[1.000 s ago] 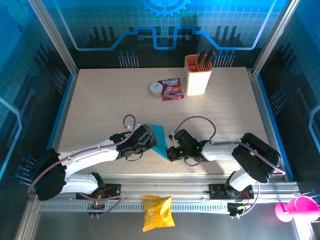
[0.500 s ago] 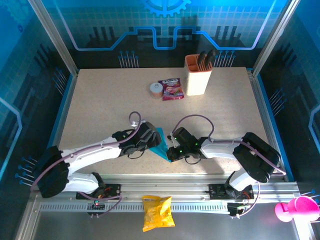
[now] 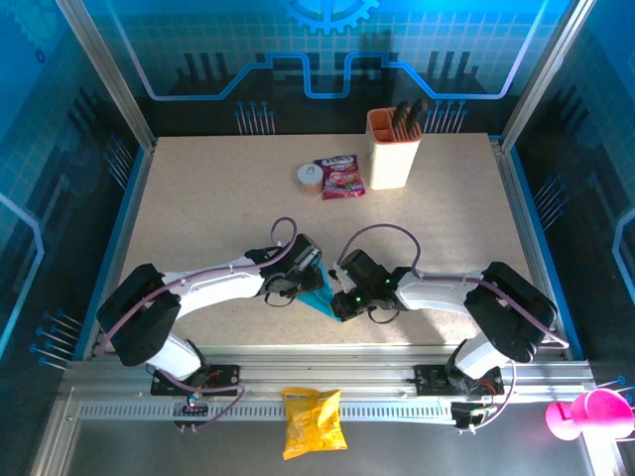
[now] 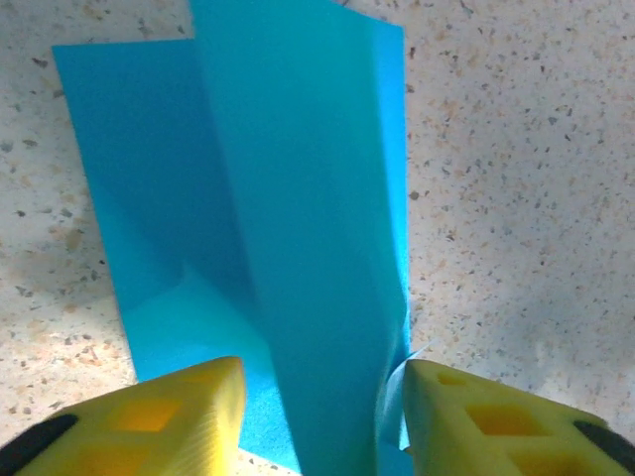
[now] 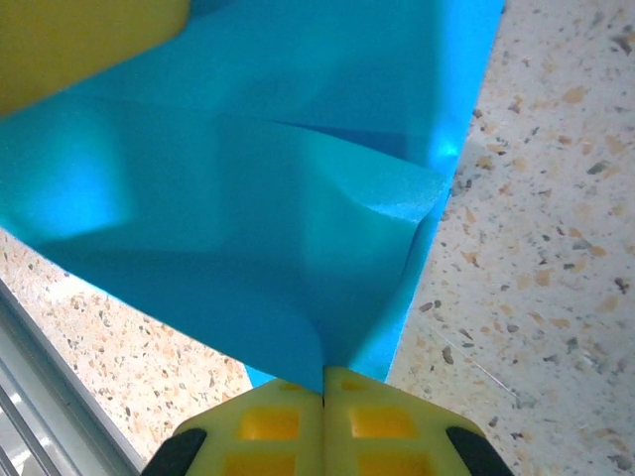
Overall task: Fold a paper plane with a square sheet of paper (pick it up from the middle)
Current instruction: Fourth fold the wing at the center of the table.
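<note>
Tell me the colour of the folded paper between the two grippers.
Plain bright cyan-blue, unmarked: the thin folded paper sheet shows best in the left wrist view.

Worktop (image 3: 198,198) is a beige speckled stone-look slab, same flecks up close in the wrist views; back wall (image 3: 327,59) and side panels (image 3: 40,198) are see-through blue with a printed circuit-and-gear pattern; silver aluminium posts (image 3: 107,74) frame the corners; a slotted metal rail (image 3: 263,380) runs along the near edge; lighting's pretty bright and even, just soft shadows.
</note>
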Tool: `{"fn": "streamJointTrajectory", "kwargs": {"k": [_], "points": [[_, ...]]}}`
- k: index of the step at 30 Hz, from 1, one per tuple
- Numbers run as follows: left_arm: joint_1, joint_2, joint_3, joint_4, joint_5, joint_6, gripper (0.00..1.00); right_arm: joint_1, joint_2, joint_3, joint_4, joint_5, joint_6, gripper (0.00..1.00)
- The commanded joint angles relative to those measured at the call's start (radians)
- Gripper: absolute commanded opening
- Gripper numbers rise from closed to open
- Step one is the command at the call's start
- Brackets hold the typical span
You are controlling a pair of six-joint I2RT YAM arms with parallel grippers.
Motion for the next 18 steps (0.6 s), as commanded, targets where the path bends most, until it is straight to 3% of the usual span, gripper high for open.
{"fn": "streamJointTrajectory", "kwargs": {"k": [1, 6, 9, 12, 18], "points": [[0.012, 0.018, 0.019, 0.025, 0.042, 0.025, 0.39, -0.011, -0.014, 0.026, -0.046, -0.01, -0.04, 0.0], [0.017, 0.038, 0.021, 0.036, 0.069, 0.038, 0.15, -0.011, -0.017, 0.024, -0.049, -0.011, -0.052, 0.0], [0.019, 0.047, 0.021, 0.034, 0.083, 0.033, 0.01, -0.011, -0.04, 0.029, -0.06, -0.009, -0.053, 0.18], [0.018, 0.045, 0.019, 0.02, 0.081, 0.008, 0.0, -0.013, -0.092, 0.031, -0.077, 0.0, -0.044, 0.33], [0.018, 0.009, -0.013, 0.003, 0.072, -0.099, 0.0, -0.006, -0.215, -0.005, -0.081, 0.081, -0.01, 0.43]]}}
